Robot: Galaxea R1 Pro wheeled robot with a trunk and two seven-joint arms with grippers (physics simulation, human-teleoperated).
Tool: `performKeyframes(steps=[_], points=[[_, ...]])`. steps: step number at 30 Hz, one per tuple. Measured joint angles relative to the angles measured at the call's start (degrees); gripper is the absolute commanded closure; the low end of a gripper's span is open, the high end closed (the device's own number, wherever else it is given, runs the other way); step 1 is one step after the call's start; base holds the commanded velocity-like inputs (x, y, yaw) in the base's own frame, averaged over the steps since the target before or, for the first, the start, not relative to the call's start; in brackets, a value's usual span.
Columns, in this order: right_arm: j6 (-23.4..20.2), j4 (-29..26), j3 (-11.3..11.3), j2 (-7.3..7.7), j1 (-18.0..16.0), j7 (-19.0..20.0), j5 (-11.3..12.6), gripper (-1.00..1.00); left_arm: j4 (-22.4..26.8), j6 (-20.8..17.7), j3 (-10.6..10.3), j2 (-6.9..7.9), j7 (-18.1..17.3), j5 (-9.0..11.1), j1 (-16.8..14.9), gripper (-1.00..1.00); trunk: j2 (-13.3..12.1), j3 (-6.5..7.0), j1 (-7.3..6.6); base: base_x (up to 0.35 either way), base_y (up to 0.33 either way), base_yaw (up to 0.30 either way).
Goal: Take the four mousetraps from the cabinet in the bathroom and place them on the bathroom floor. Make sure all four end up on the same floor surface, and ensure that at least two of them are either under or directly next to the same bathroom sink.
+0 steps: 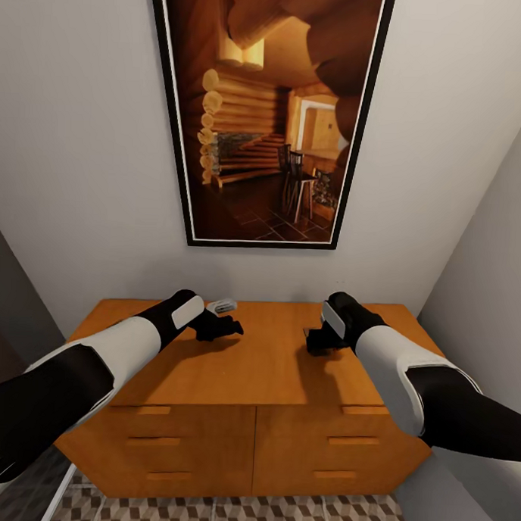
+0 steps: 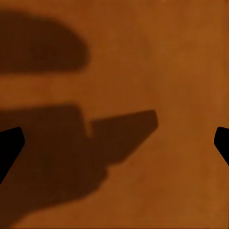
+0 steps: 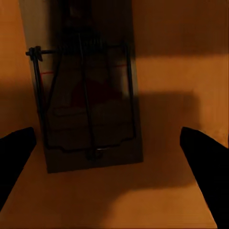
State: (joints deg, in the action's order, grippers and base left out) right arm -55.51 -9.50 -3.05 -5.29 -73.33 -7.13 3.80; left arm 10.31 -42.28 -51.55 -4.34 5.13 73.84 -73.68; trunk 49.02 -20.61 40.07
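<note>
Right hand spread, mousetrap lengthwise between fingers

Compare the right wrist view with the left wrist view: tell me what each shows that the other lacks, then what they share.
Right wrist view: a mousetrap lying flat on the cabinet top, its wire parts visible, ahead of the right gripper, whose jaws stand wide apart.

Left wrist view: bare wood crossed by dark shadows, with the left gripper jaws spread to the picture's edges and nothing between them.

Both: the orange-brown cabinet top and open black jaws.
</note>
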Motion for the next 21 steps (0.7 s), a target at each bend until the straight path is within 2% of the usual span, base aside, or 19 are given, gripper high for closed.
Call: performKeyframes(steps=[2,4,21], points=[[0.02,0.00,0.03,0.00,0.01,0.01,0.06,1.00,0.00,0.00,0.00,0.00,0.00,0.00,0.00,-1.00,0.00,0.00,0.00,0.000,0.000,0.000],[-0.11,-0.18,-0.63,0.00,-0.01,-0.12,-1.05,1.00,0.04,0.02,0.10,0.01,0.01,-0.02,0.04,-1.00,0.01,0.01,-0.01,0.000,0.000,0.000],[-0.12,-0.44,-0.52,0.19,-0.02,0.40,-1.39,1.00,-0.02,-0.03,-0.33,-0.39,0.06,-0.57,-0.05,-1.00,-0.01,-0.01,0.00,0.000,0.000,0.000]])
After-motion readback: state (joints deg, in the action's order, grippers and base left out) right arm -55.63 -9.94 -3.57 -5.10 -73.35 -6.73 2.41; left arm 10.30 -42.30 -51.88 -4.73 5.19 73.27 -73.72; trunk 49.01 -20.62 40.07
